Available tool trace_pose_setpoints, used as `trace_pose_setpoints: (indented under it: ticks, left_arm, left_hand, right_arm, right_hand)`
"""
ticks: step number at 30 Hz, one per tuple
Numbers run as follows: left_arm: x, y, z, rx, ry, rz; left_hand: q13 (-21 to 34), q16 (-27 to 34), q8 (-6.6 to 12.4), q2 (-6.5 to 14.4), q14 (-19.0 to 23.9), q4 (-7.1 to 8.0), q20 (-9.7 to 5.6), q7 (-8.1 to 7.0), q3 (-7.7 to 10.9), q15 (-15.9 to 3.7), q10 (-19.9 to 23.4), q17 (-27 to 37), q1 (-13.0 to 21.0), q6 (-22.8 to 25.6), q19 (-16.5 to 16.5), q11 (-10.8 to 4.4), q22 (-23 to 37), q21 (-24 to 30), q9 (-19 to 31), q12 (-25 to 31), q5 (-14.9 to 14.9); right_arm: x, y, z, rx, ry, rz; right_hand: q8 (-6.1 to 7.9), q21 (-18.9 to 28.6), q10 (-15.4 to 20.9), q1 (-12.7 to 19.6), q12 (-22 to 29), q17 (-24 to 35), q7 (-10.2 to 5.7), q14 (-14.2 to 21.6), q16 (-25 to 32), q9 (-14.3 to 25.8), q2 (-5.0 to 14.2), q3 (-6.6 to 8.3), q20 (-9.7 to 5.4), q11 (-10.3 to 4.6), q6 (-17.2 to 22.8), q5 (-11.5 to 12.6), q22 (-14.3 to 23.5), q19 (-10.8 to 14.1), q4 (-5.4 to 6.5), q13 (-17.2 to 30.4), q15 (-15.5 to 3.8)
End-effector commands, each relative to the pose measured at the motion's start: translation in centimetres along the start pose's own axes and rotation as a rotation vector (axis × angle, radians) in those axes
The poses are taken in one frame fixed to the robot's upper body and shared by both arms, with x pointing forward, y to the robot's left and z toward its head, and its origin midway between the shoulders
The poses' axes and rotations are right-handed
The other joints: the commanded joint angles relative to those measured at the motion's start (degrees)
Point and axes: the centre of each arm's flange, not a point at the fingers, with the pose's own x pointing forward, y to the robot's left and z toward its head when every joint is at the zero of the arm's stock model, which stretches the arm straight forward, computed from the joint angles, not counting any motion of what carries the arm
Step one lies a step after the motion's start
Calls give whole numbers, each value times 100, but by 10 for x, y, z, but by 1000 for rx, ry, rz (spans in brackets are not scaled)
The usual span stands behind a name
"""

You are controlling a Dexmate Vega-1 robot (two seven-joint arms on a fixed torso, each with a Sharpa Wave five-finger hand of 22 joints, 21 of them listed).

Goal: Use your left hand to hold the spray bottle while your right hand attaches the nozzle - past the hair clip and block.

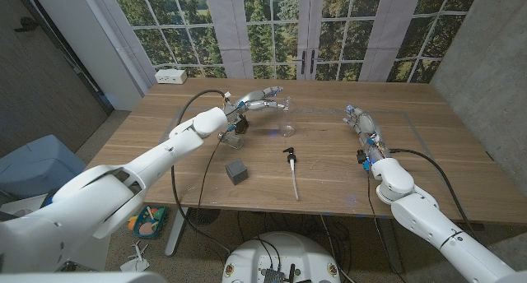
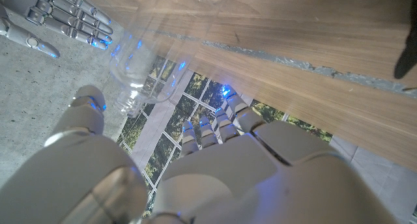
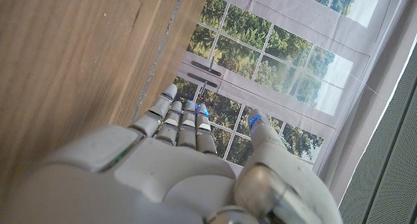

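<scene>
The clear plastic spray bottle (image 1: 287, 128) stands on the wooden table (image 1: 329, 164) toward its far middle, just beside the fingertips of the left hand (image 1: 262, 99). That hand reaches out over the table from the robot's left, its fingers stretched forward toward the bottle and slightly beyond it; in the head view they hover near the bottle's top, and whether they touch it cannot be told. In the left wrist view the bottle (image 2: 140, 77) shows as a transparent ribbed form between the thumb and the other fingers (image 2: 215, 120) of the left hand (image 2: 195, 165), with a gap on either side, so this hand is spread and grasps nothing.

The white spray nozzle with a black head and long white dip tube (image 1: 291, 171) lies flat on the table nearer the robot than the bottle, its black head pointing away from the robot. A small dark grey block (image 1: 237, 171) sits to the left of the nozzle, apart from it. A dark clip-like object (image 1: 233, 136) lies below the left forearm, beside the bottle's left.

The right hand (image 1: 363, 122) lies well to the right of the bottle and nozzle, fingers extended away from the robot and holding nothing. In the right wrist view its fingers (image 3: 179, 123) are straight and close together, beside the table surface.
</scene>
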Motion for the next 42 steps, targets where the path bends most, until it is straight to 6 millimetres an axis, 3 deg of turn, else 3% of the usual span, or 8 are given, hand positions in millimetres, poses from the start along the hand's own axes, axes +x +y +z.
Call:
trace_pose_setpoints:
  ticks: [1,14,21,26,30,36,39,42]
  left_arm:
    - [17,-12,-6,-43,1,-60]
    - [28,-24,-1,-43,-6,-110]
    - [29,-27,-4,-79,16,-116]
    - [33,-32,-7,-121,24,-144]
    - [35,-36,-7,-157,26,-164]
    - [34,-37,-8,-197,33,-147]
    - [33,-35,-7,-200,38,-120]
    - [31,-34,-7,-200,44,-95]
  left_hand:
    - [23,55,33,-6,124,2,-86,7,-75,-221,90,23,149,65,139,-27,11,-12,30,30,62]
    - [25,28,18,7,190,-1,-40,44,-197,-218,159,22,385,72,214,-44,12,-52,31,22,138]
    - [26,33,74,238,406,7,-45,21,-140,-299,376,18,967,224,452,-152,17,-68,39,37,101]
    - [31,68,174,297,798,22,28,133,-135,-415,864,14,1537,488,669,-203,30,-102,46,111,-108]
    - [38,89,275,389,1089,73,99,198,-175,-473,1290,13,1778,818,795,-244,40,-125,47,174,-249]
    - [59,141,497,913,1668,151,280,472,-139,-442,1989,31,2102,1677,999,-199,73,-137,74,245,-399]
    - [81,227,655,1277,2202,107,377,631,-99,-448,2693,35,2317,2357,1127,-160,100,-111,103,402,-449]
    - [96,272,770,1548,2552,88,384,679,-46,-550,3195,41,2499,2857,1243,-184,122,-63,125,515,-459]
  right_arm:
    - [-1,4,2,-29,1,0]
    - [-2,1,1,-25,-6,-11]
    - [-2,1,0,-22,-11,-10]
    - [-2,1,1,-24,-13,-17]
    - [-3,1,2,-32,-15,-18]
    - [-4,2,4,-42,-15,-21]
    - [-5,4,7,-60,-13,-22]
    - [-7,8,11,-89,-2,-30]
  right_hand:
    - [52,-2,45,57,21,-8,7,58,6,26,-37,2,27,14,55,28,35,40,-39,16,14]
    - [46,-37,55,93,17,-23,33,63,4,28,-57,-21,54,18,68,32,37,57,-92,21,39]
    - [46,-52,61,93,16,-28,38,64,4,29,-69,-40,64,20,80,31,38,66,-101,23,45]
    - [44,-64,58,91,12,-30,39,72,6,30,-74,-54,68,17,85,30,39,72,-105,25,52]
    - [42,-73,63,89,12,-32,40,66,4,30,-77,-65,70,31,88,29,39,75,-106,26,55]
    - [38,-88,66,85,11,-34,35,69,6,31,-77,-80,70,25,88,29,40,79,-106,28,54]
    - [36,-104,64,95,8,-36,24,69,6,31,-70,-83,64,19,88,32,41,69,-113,29,43]
    - [31,-129,58,125,3,-41,-9,58,1,32,-49,-75,99,-36,82,40,42,41,-127,30,35]
